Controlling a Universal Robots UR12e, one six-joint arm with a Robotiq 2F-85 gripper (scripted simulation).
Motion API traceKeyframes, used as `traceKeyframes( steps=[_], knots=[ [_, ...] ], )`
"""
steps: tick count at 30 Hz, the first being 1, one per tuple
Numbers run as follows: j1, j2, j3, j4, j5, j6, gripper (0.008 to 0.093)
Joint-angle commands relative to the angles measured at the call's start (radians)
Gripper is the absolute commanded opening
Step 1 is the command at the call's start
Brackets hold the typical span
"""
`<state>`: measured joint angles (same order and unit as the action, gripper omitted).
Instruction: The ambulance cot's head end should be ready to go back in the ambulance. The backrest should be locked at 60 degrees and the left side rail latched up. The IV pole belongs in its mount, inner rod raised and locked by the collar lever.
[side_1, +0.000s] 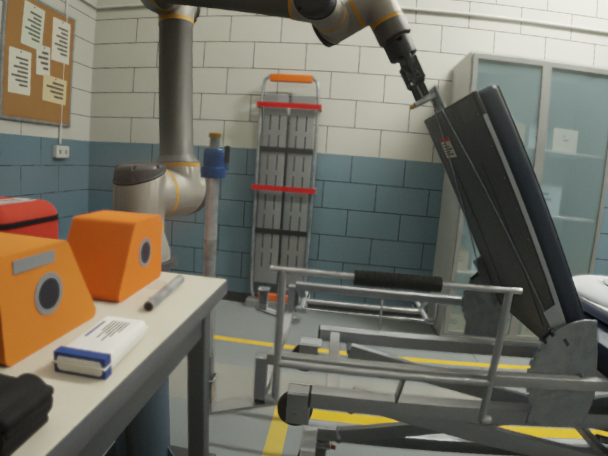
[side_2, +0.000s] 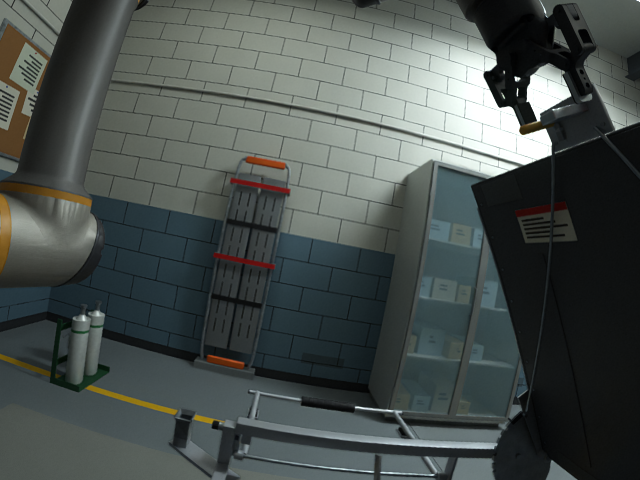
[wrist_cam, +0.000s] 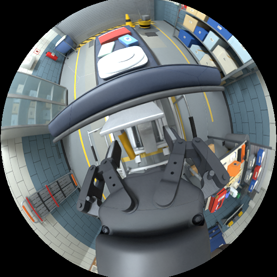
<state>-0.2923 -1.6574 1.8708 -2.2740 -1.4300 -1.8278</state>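
The backrest release handle, grey with a yellow tip, juts from the top rear of the backrest, and my open gripper stands around it, holding nothing. The backrest is raised steeply, its dark mattress pad facing away from the wall. A thin cable runs down its back from the handle. The left side rail with a black grip lies folded down along the cot frame. The IV pole with a blue collar stands upright near the arm's base. A grey rod lies on the table.
The backrest's top edge lies just in front of my fingers. A glass cabinet stands behind the cot. A folded stretcher leans on the wall. Orange boxes sit on the table at left. Gas cylinders stand by the wall.
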Motion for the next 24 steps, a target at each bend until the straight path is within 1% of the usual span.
traceKeyframes(
  steps=[1, 24],
  knots=[
    [0.000, -0.003, -0.002, 0.002, 0.000, 0.000, 0.0780],
    [-0.012, -0.056, -0.031, 0.087, 0.006, -0.011, 0.0780]
  ],
)
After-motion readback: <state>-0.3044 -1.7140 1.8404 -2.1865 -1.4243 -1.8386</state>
